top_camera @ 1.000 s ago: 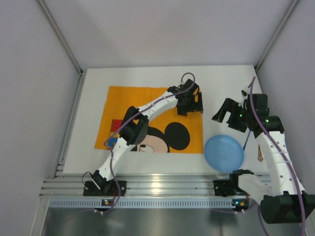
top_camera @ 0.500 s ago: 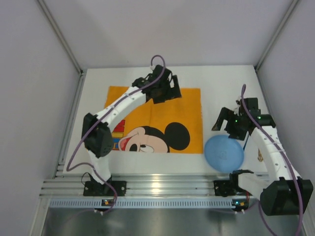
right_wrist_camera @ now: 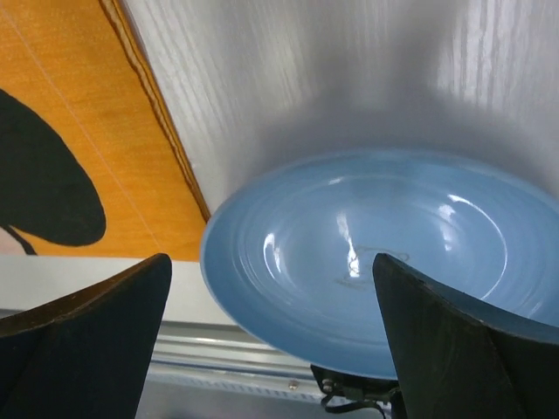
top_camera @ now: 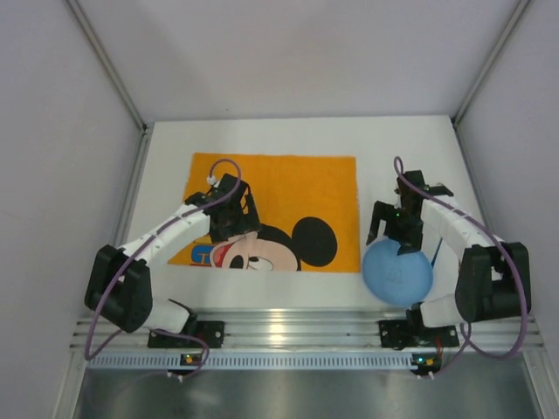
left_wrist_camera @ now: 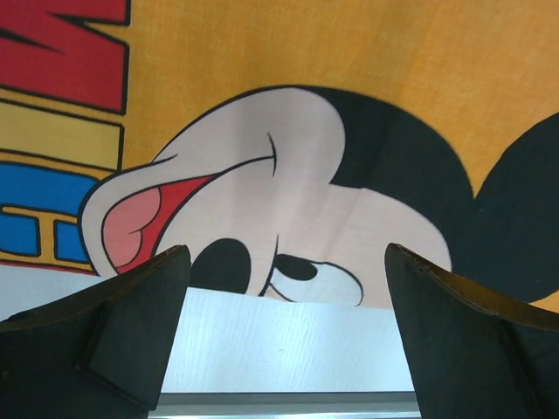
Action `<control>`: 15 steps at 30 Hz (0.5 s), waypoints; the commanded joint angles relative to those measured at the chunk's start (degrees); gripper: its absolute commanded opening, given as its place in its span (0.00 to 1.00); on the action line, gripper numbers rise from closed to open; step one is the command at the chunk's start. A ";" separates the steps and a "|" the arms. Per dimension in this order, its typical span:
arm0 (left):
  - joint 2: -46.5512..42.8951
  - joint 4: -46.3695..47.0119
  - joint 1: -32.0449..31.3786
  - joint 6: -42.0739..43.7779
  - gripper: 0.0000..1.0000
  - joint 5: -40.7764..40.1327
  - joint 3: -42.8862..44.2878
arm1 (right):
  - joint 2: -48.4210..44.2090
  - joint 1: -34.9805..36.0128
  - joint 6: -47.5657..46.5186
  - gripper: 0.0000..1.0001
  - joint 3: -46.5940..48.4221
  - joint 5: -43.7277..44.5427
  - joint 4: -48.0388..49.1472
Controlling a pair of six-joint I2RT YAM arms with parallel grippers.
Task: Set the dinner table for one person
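The dinner table is a white matte top. An orange Mickey Mouse placemat lies flat on its left-middle part. A blue plate sits on the table to the right of the placemat, near the front edge. My left gripper hovers open and empty over the placemat's near left part; the left wrist view shows the Mickey face and bare table between its fingers. My right gripper is open above the plate's far rim, and the plate fills the space between its fingers, untouched.
An aluminium rail runs along the table's front edge, with both arm bases on it. Grey enclosure walls stand on the left, the right and at the back. The plate's near rim stops just short of the right arm's base.
My left gripper has drawn back from the placemat's far edge to its near left part. My right gripper has come toward the front and lowered over the plate's far rim.
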 commanded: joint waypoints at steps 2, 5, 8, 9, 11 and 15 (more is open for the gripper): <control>-5.55 2.79 0.32 -1.24 0.98 -0.15 -5.80 | 6.23 5.19 0.68 1.00 5.68 5.91 2.77; -6.08 4.54 0.41 -2.29 0.98 1.44 -9.14 | 10.11 8.10 1.12 0.99 7.88 8.37 3.21; -4.51 5.95 0.32 -2.56 0.98 3.98 -11.08 | 13.44 9.51 1.21 0.97 9.90 9.26 3.65; -3.89 6.39 0.32 -2.65 0.98 4.51 -11.70 | 14.33 9.86 0.86 0.94 10.34 11.08 3.65; -2.31 8.76 0.32 -2.65 0.98 5.57 -14.06 | 16.61 10.13 0.33 0.91 11.40 11.63 3.57; 0.77 10.87 0.32 -2.65 0.98 7.32 -16.27 | 18.73 10.13 -0.37 0.72 12.02 13.64 3.57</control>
